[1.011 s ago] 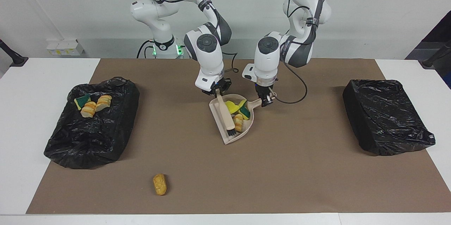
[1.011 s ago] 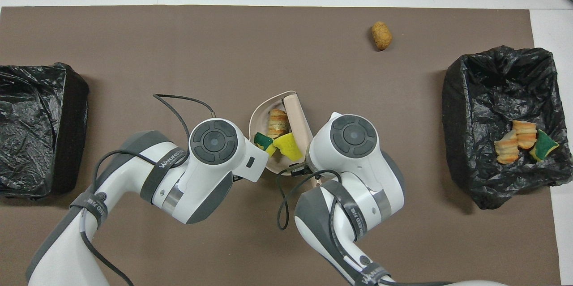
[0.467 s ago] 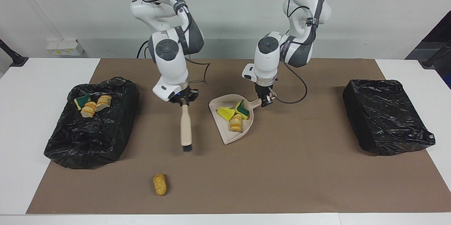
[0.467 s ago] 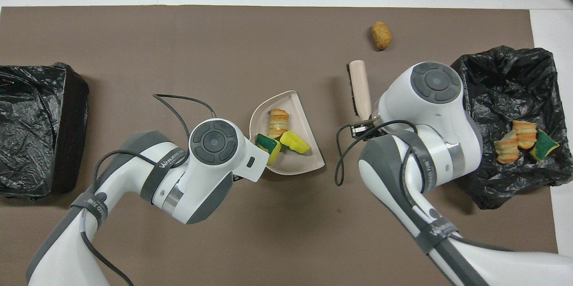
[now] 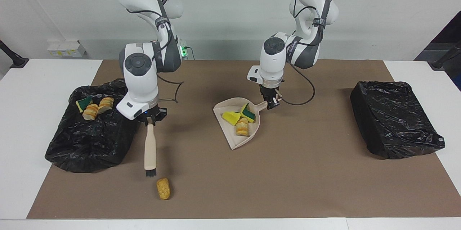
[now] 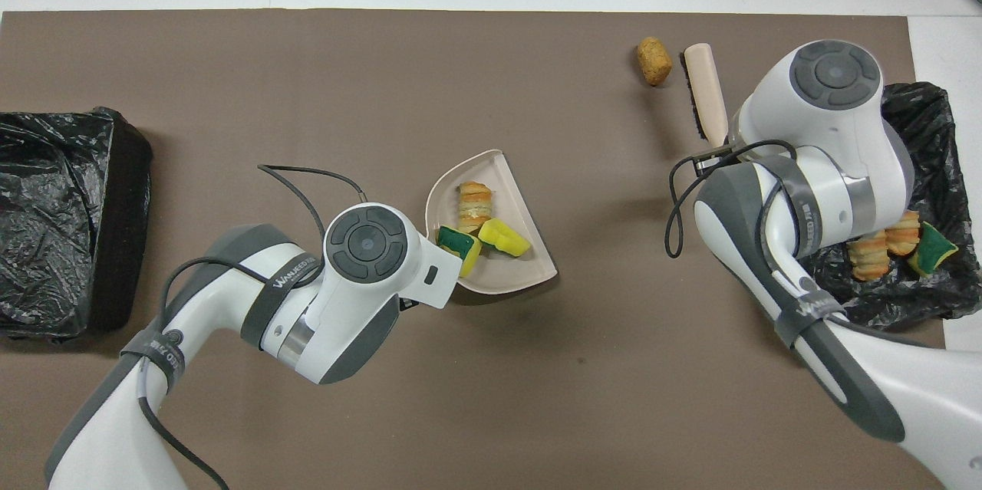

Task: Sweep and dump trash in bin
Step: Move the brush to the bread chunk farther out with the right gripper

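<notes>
Right gripper (image 5: 150, 123): clamped on the near end of the beige plastic hand brush (image 5: 150, 149), which is held roughly level, reaching away from the robots. It is over the brown paper mat (image 5: 288, 172), at the mat-side edge of the black-lined bin at the right arm's end (image 5: 90, 140). The brush's far end is just beside the loose orange-tan bread-like chunk (image 5: 163, 188), which lies near the mat's edge farthest from the robots; whether the bristles touch the mat cannot be told.

Left gripper (image 5: 272, 102): closed on the short handle of the beige plastic dustpan (image 5: 230, 132), near the middle of the mat. The pan's open lip points toward the right arm's side of the mat. Whether the pan rests on the mat or is held slightly off it cannot be told.

Trash, in three places:
- In the dustpan: a yellow sponge scrap (image 5: 231, 116), a yellow-green sponge scrap (image 5: 248, 113) and a ridged bread-like chunk (image 5: 242, 126), grouped toward the handle end.
- On the mat: the single loose chunk noted above.
- In the bin at the right arm's end: two bread-like chunks (image 5: 98, 108) and a green-and-yellow sponge piece (image 5: 84, 103), at the corner nearest the robots.

A second black-lined bin (image 5: 394, 123) sits at the left arm's end of the mat, well apart from both grippers. The mat lies on a white table (image 5: 21, 115).
</notes>
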